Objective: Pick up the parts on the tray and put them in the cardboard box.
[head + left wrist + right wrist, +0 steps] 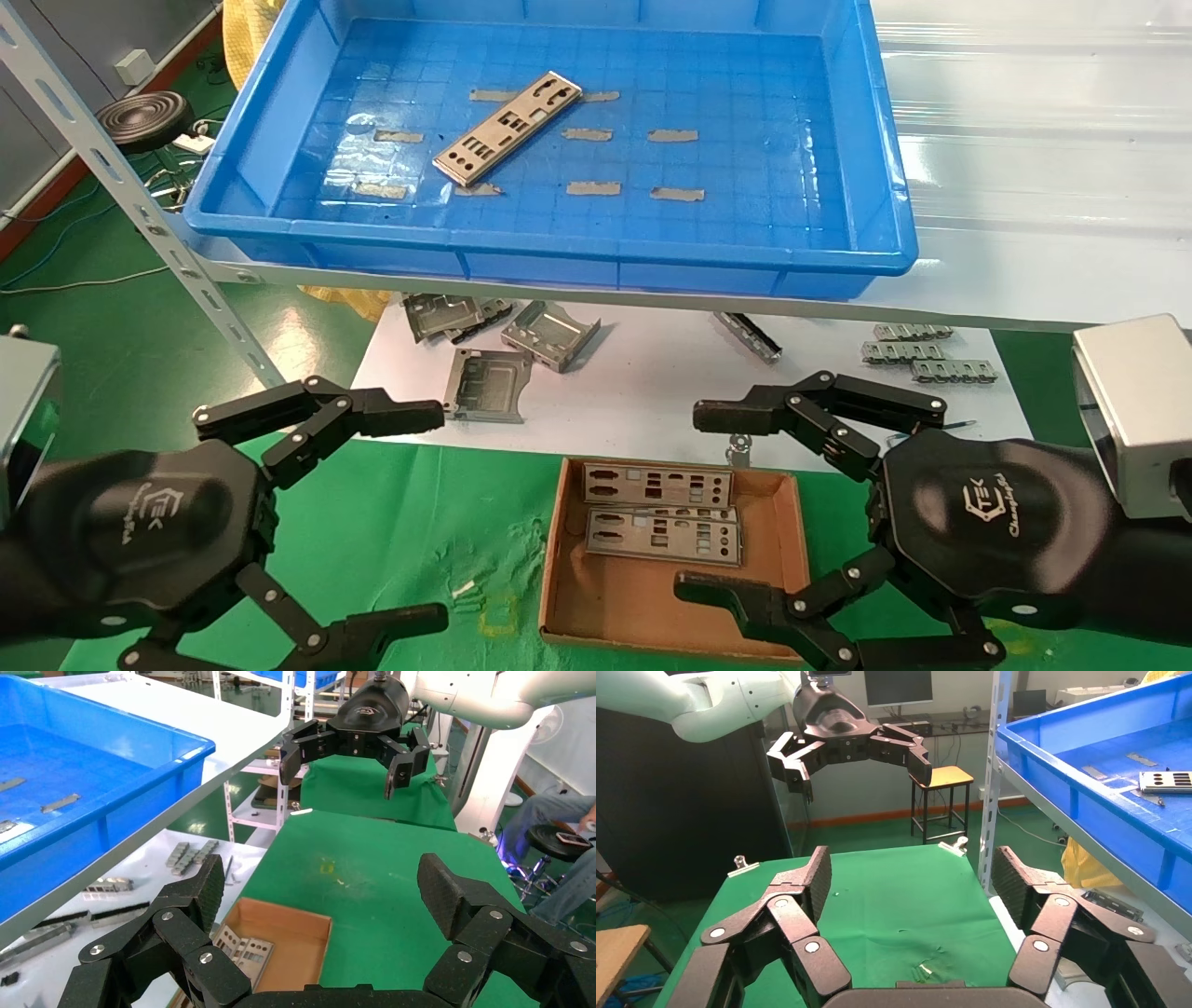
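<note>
Hovered wide open at 5 o'clock, right gripper [694,503] above cardboard box [792,522], presumably post-release; one part [507,128] left in tray [559,252] at 11 o'clock.

Bright even overhead light; glare streaks on tray [875,168] floor and shelf; sharp focus.

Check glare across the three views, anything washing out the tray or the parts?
Head view: bright reflections streak the tray floor on its right side and the white shelf beside it; the part stays readable. Left wrist view: the tray floor has a bright glare patch at the left edge; the cardboard box is clear. Right wrist view: some glare on the tray floor and rim; the part shows sharp cutouts.
</note>
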Controlling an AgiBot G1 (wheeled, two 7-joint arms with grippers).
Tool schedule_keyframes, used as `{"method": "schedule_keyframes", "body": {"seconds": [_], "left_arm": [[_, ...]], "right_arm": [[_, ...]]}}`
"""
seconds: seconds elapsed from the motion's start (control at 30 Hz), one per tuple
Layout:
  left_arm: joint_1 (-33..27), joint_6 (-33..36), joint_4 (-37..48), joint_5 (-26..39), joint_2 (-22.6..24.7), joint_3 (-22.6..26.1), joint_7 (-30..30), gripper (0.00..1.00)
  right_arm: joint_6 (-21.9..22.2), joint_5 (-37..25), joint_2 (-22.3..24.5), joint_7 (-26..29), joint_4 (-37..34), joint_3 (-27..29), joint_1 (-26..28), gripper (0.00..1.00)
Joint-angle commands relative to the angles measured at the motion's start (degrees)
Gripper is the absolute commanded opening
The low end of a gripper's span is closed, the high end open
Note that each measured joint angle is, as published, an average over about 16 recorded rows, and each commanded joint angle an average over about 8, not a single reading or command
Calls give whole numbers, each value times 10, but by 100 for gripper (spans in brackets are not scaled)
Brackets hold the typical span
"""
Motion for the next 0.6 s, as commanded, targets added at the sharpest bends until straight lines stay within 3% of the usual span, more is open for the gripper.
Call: {"method": "schedule_keyframes", "body": {"seconds": [0.03,0.6], "left_arm": [[0,0,0,0,0,0,0,100],[0,0,0,0,0,0,0,100]], "right_arm": [[0,0,0,0,0,0,0,100],[0,0,0,0,0,0,0,100]]}}
